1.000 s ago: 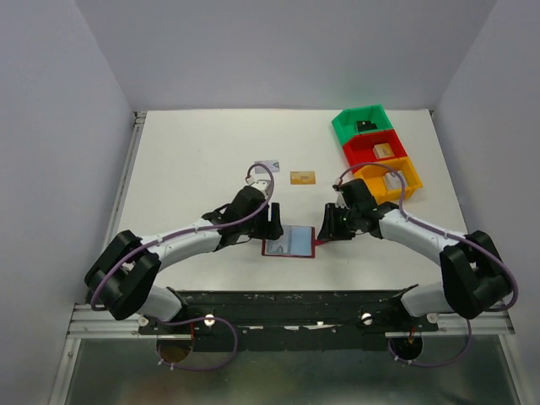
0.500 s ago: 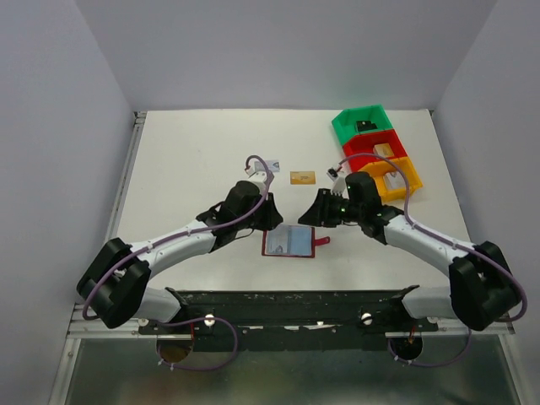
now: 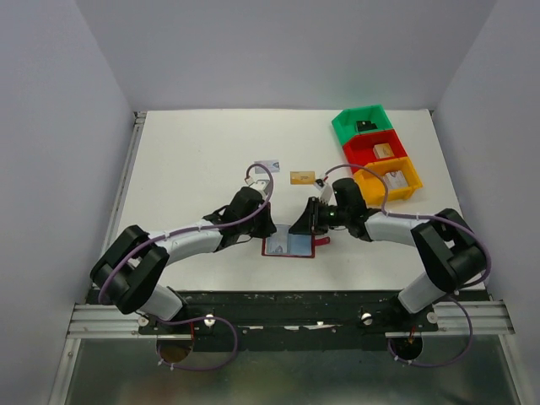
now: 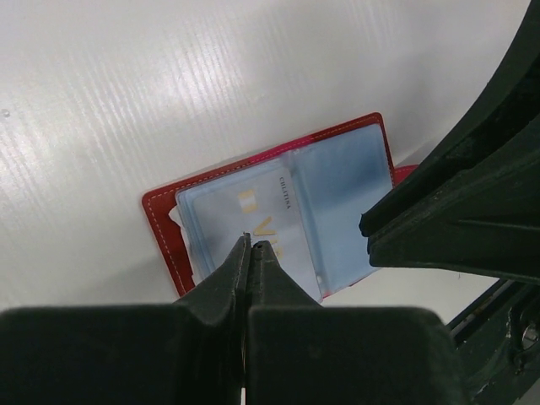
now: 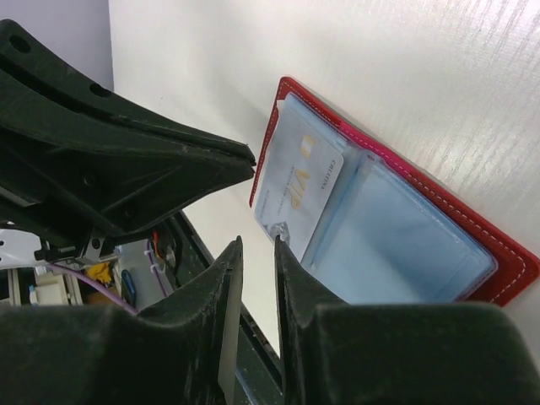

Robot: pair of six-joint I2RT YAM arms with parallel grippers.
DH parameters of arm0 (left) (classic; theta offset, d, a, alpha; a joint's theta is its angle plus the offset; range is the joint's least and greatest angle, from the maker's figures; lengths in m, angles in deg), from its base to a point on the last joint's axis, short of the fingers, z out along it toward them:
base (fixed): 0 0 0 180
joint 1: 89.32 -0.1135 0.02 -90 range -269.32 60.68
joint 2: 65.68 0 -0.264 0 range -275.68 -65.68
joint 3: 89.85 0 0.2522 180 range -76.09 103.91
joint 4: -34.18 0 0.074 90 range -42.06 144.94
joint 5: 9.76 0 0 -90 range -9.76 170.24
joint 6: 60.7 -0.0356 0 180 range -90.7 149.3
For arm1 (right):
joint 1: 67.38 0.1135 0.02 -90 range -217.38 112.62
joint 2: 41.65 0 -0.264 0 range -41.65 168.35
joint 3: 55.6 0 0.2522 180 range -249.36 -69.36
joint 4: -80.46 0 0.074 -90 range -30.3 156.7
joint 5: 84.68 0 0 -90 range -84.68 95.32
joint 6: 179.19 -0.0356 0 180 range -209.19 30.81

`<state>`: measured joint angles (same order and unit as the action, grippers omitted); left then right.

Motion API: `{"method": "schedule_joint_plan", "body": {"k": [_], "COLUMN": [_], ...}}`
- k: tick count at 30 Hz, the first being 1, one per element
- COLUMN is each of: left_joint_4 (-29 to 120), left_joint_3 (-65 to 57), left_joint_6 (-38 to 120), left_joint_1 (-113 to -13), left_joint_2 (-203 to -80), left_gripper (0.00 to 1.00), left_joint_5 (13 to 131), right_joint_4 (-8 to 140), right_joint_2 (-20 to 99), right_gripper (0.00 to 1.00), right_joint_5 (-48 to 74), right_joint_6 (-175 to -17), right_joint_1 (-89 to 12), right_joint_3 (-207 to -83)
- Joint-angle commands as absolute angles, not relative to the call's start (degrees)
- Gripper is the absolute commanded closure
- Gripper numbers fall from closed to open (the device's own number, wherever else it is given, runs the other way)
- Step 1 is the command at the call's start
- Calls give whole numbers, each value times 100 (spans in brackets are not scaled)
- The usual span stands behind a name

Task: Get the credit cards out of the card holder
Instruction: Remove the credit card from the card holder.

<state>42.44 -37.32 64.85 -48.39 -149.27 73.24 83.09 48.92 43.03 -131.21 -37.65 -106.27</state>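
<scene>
The white table [image 3: 194,152] sits inside pale grey walls, with the green, red and orange bins [image 3: 377,148] at its far right. The card holder [image 3: 288,245] lies open and flat near my edge, between the two arms. A gold card [image 3: 302,177] and a silver card [image 3: 268,165] lie loose beyond it, so I judge the job part done. A pale card marked VIP [image 4: 245,207] sits in the left pocket under the blue sleeve. My left gripper [image 4: 251,246] hangs over that card with its fingers pressed together. I cannot tell whether they nip its edge or only touch it. My right gripper [image 5: 257,246] hovers over the holder near its middle spine, its fingers parted by a slim gap and holding nothing. To do this step well, I would pin the red border with one arm so the holder cannot slide. With the other I would catch only the card's exposed edge and draw it along the pocket, low and straight. The main risk I see is pinching the sleeve along with the card.
</scene>
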Motion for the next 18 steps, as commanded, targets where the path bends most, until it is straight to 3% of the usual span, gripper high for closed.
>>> {"method": "schedule_joint_plan", "body": {"k": [1, 18], "left_joint_4": [4442, 4636], "left_joint_3": [-3776, -3961], "left_joint_6": [6683, 6692], "left_joint_1": [-4872, -4863], "left_joint_2": [-14979, -14865], "left_gripper": [100, 100], "left_joint_5": [7664, 7936], "right_joint_4": [8446, 8446], "right_joint_2": [5186, 5775], "right_gripper": [72, 70], "right_joint_5": [4329, 4223], "right_joint_6": [-13085, -13094], "right_joint_1": [-3618, -3522], "right_joint_3": [-10768, -10882]}}
